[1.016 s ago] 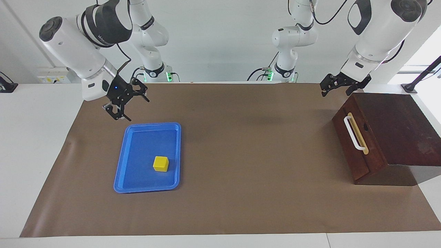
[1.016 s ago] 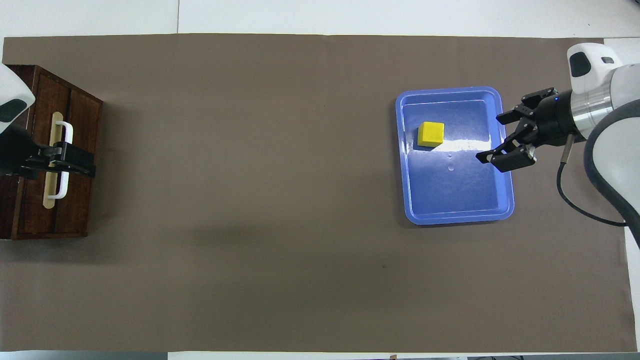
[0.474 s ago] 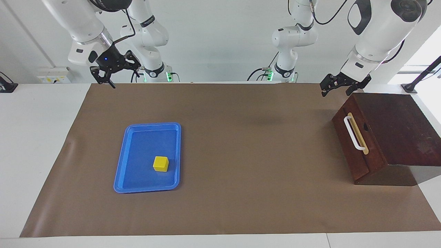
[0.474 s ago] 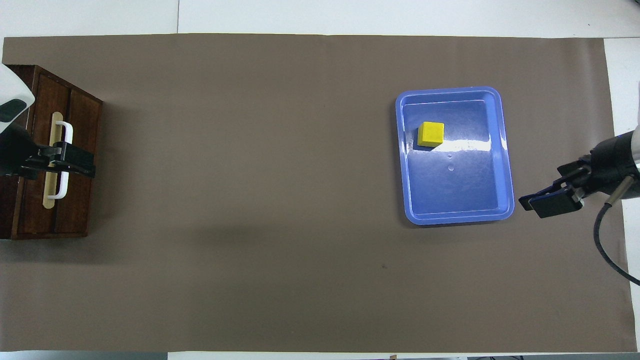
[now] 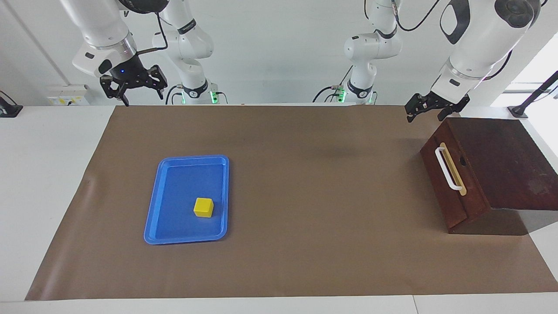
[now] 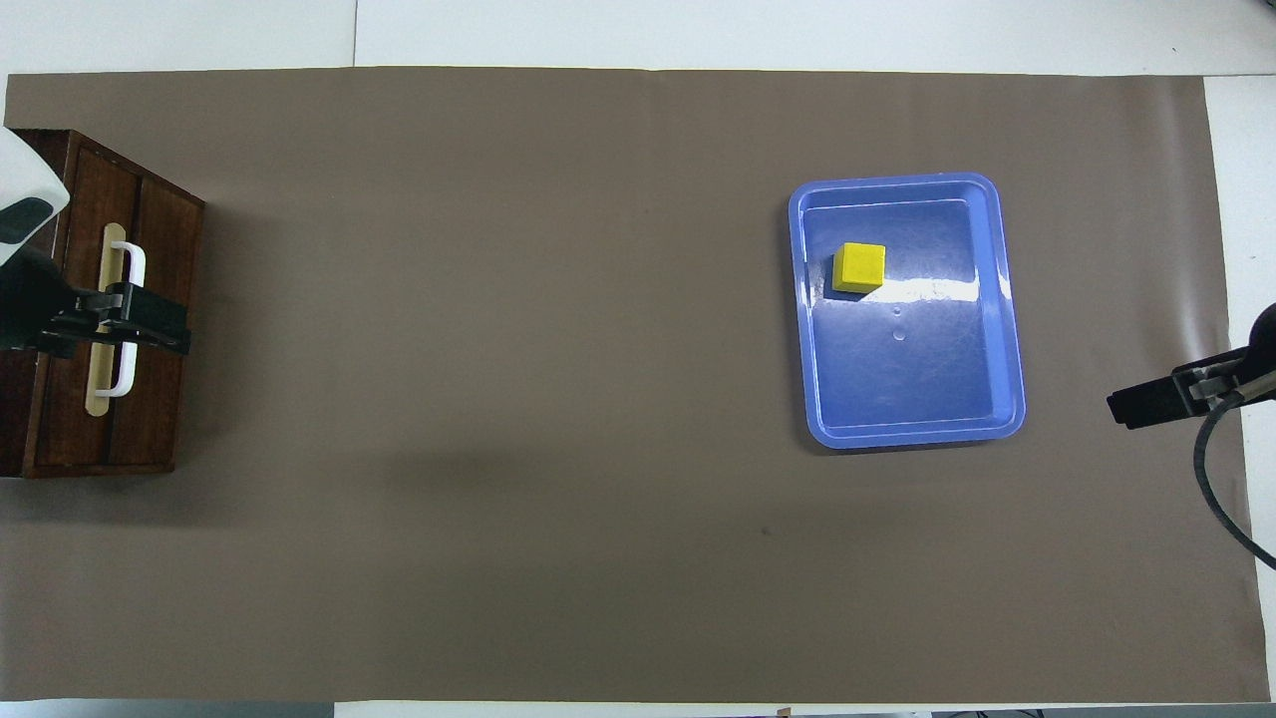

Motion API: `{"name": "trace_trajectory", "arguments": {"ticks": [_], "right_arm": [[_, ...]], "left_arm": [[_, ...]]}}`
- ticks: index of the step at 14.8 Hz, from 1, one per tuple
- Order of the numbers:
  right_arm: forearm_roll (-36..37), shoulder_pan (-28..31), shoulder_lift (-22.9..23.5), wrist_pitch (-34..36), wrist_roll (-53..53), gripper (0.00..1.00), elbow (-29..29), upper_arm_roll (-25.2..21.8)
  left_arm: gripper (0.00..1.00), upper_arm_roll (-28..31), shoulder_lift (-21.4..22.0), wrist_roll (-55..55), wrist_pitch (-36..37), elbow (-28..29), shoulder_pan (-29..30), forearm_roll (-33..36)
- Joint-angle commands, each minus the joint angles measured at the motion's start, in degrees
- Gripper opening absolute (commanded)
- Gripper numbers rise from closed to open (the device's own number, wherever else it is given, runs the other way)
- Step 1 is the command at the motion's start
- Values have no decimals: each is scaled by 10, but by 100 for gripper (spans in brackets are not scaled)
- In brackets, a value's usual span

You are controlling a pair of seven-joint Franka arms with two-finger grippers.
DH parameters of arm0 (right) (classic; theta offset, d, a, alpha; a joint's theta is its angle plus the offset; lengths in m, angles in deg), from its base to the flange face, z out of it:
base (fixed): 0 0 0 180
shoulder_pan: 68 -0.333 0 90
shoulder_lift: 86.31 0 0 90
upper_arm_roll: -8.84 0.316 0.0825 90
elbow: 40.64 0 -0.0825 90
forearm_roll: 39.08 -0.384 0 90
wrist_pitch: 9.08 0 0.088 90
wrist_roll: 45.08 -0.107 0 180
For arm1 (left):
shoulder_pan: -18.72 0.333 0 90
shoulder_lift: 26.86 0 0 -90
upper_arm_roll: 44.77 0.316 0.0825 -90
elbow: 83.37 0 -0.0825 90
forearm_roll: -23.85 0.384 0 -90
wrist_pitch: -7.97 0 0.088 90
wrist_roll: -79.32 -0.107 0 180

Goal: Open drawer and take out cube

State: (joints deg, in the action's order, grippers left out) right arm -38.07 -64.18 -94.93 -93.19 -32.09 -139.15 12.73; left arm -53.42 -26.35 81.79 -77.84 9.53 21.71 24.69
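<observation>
The drawer [image 5: 458,204] of the dark brown wooden box stands shut at the left arm's end of the table, with its white bar handle [image 5: 447,169] facing the middle. The yellow cube [image 5: 203,207] lies in a blue tray [image 5: 174,239], toward the right arm's end. My left gripper [image 5: 423,114] hangs open in the air beside the box's top corner; from overhead the left gripper [image 6: 150,324] covers the handle [image 6: 135,261]. High over the mat's edge by its own base, my right gripper [image 5: 138,95] is open and holds nothing.
A brown mat [image 5: 305,244] covers most of the white table. From overhead the tray [image 6: 1009,329] holds only the cube [image 6: 859,267], and the right gripper [image 6: 1161,396] shows at the mat's border beside the tray.
The right gripper has lifted away from the tray's rim and drawn back toward its base, still open. The left gripper, drawer and cube have not moved.
</observation>
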Motion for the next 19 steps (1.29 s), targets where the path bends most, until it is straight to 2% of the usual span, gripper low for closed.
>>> {"name": "trace_trajectory", "arguments": {"ticks": [1,4,6,11,19], "right_arm": [[7,-4,6,14,-56,100,11,-10],[2,-1,20,54,-78,100,70,-7],[4,0,26,44,-90,100,84,-6],[5,1,27,-3,-97,100,48,-5],[5,-6,19,4,-96,100,42,-5]], "left_arm": [[100,-1,-1,-3,6,-5,3,8],[100,-1,-2,-4,6,-5,3,8],[100,-1,-2,-3,6,-5,3,7],[100,-1,-2,-3,6,-5,3,8],[100,-1,-2,-4,6,-5,3,8]]}}
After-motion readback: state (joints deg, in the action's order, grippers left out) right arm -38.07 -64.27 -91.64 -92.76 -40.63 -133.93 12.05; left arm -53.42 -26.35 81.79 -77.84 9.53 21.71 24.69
